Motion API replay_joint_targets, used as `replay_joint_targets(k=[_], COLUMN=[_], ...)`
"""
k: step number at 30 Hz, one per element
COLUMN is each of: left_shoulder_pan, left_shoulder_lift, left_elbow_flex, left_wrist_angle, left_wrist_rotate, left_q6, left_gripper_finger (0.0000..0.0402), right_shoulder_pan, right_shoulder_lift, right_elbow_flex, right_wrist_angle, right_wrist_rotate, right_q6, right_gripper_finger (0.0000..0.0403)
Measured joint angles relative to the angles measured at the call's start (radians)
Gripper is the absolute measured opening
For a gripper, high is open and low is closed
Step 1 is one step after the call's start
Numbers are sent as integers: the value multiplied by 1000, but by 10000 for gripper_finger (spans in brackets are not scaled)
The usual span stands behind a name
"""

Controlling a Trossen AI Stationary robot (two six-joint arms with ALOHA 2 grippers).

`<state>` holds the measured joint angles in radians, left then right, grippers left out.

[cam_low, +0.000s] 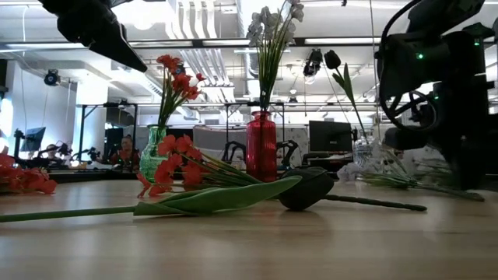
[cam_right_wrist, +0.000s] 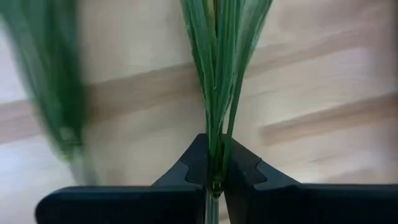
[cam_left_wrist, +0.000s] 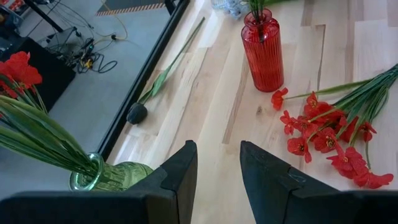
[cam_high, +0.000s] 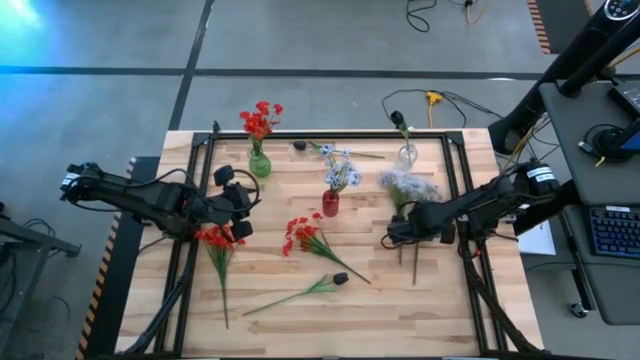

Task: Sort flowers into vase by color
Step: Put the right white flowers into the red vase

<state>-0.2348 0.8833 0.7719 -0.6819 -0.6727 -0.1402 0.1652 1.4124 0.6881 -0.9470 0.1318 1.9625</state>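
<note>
A pale blue-white flower bunch (cam_high: 408,185) lies on the table at the right, and my right gripper (cam_high: 398,235) is shut on its green stalks. My left gripper (cam_left_wrist: 217,180) hovers open over the table's left part, between a green vase (cam_high: 258,162) holding red flowers and loose red flowers (cam_high: 215,238) on the wood. Nothing is between its fingers. A red vase (cam_high: 330,204) at the centre holds blue-white flowers. A clear vase (cam_high: 407,155) at the far right holds a dark bud. A second red bunch (cam_high: 303,235) and a dark-bud stem (cam_high: 338,279) lie on the table near the middle. My right gripper pinches several thin green stalks (cam_right_wrist: 216,146) of the pale bunch between its two fingers, some way below the blooms. The fingers come from above, pointing down, and lie across the stalks. The blooms (cam_high: 410,183) rest on the table toward the far edge, and the stalk ends (cam_high: 415,272) trail toward the near edge.
Another dark-bud stem (cam_high: 300,146) lies along the far edge. A black frame rail (cam_high: 330,135) borders the wooden top. A further green stalk (cam_right_wrist: 62,124) lies close beside the held ones. Bare wood shows along the near edge (cam_high: 400,320).
</note>
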Motion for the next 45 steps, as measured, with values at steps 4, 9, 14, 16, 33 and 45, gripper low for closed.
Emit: replay_joint_targets(k=[4,9,14,16,33,45], left_shoulder_pan=[0,0,0,0,0,0], left_shoulder_lift=[0,0,0,0,0,0], left_elbow_flex=[0,0,0,0,0,0], left_wrist_angle=[0,1,0,1,2,16], left_wrist_rotate=[0,0,0,0,0,0], left_q6=[0,0,0,0,0,4], left_gripper_finger=[106,106,106,106,106,106], right_shoulder_pan=[1,1,6,11,310,498], right_shoulder_lift=[0,-5,-10,-16,-105,-69], right_elbow_flex=[43,89,143,170,391,397], right_wrist_angle=[-79,-113,-183,-245,-298,-155], right_wrist_rotate=[9,41,53,51,471,990], right_q6=[-2,-38,-67,-70,-63,-126], right_gripper_finger=[19,18,18,18,18,18])
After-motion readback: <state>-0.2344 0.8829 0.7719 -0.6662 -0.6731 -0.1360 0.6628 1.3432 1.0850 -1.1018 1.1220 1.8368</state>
